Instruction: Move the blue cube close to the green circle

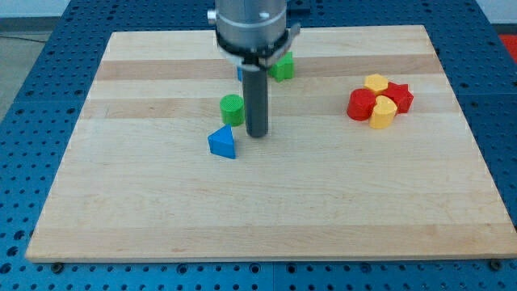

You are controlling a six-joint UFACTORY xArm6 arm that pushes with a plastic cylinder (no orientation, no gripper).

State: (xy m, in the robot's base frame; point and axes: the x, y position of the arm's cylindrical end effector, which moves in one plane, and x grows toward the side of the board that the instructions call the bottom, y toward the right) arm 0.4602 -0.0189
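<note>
Bare rod, no jaws: tip (257, 133) stood just right of green circle (232, 108). Blue cube (240, 73) lay above, mostly hidden behind the rod.

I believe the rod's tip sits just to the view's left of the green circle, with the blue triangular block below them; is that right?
Not quite: the camera view shows my tip just to the view's right of the green circle, not its left. The blue triangular block does lie below them, toward the view's bottom.
</note>
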